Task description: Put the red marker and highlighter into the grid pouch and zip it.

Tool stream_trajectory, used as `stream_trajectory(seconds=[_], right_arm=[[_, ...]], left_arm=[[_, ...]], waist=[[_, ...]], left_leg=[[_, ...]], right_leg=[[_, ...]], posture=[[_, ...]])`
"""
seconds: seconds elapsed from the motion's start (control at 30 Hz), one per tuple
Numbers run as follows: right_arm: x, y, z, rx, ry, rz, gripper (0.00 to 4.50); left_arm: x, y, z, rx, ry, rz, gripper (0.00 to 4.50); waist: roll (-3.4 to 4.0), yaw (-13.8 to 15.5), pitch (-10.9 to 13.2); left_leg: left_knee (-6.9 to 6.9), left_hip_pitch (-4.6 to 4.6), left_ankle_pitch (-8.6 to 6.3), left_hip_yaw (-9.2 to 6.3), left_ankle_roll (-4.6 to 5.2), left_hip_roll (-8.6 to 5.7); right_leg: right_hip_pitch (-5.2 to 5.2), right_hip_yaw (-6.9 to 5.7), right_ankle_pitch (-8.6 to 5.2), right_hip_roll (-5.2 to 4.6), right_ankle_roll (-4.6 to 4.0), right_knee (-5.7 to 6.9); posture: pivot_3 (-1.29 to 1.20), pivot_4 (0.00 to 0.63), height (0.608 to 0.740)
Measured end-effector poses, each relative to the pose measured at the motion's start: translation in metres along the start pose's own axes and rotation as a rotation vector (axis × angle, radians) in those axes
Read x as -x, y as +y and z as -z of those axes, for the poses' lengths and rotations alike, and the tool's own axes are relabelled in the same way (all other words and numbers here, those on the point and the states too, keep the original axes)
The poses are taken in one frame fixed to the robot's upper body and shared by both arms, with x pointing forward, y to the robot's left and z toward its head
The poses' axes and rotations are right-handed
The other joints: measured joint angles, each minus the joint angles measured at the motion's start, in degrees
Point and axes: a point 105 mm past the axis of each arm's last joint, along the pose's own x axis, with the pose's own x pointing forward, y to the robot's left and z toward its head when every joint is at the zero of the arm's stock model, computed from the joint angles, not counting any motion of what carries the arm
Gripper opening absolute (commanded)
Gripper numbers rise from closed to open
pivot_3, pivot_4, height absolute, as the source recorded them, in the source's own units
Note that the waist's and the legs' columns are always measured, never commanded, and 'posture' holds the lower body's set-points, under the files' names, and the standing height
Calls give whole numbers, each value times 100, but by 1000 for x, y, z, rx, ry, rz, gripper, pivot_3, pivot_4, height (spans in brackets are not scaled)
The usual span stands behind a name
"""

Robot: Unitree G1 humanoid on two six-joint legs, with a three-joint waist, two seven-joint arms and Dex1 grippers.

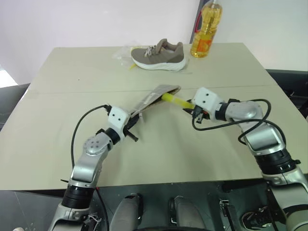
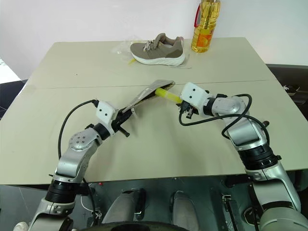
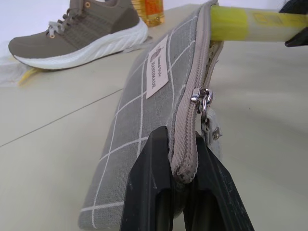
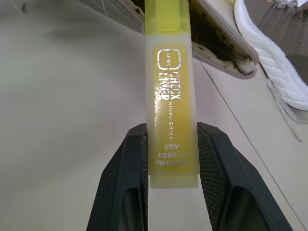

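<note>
While the left gripper [image 3: 180, 192] was clamped tight on the near end of the grid pouch [image 3: 144, 125], lifting it off the table [image 1: 57, 110], the right gripper [image 4: 171, 159] pinched the highlighter [image 4: 171, 96] between partly closed fingers, its far end inside the pouch's open mouth ahead.

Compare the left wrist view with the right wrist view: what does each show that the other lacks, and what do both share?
Left wrist view alone: the left gripper pinching the grid pouch at its zip end, the zip pull, the white label and the oil bottle. Right wrist view alone: the highlighter's printed lettering, clear enough to read. Both share: the right gripper's fingers on the highlighter, the highlighter's front end entering the pouch's open mouth, the shoe and the table.
</note>
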Motion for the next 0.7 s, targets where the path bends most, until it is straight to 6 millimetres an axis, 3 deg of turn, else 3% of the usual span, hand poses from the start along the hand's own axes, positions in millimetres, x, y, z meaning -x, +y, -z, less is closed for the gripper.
stream_trajectory(seconds=[0.3, 0.63, 0.7], right_arm=[[5, 1, 0, 343, 82, -72, 859], [-10, 36, -27, 568, 15, -210, 859], [-10, 36, -27, 573, 17, -215, 1907]], left_arm=[[4, -16, 3, -157, 38, 167, 0], [8, -30, 1, -214, 49, 315, 0], [7, -31, 1, -206, 52, 313, 0]], waist=[[0, -11, 0], [1, -5, 0], [1, 4, 0]], left_leg=[[-2, 0, 0, 1, 0, -2], [-2, 0, 0, 1, 0, -2], [-1, 0, 0, 1, 0, -2]], right_leg=[[-2, 0, -8, -1, -14, -1], [0, 0, -6, -2, -11, -2], [1, 0, -4, -3, -8, -2]], posture=[[0, 150, 731], [0, 150, 731], [0, 150, 731]])
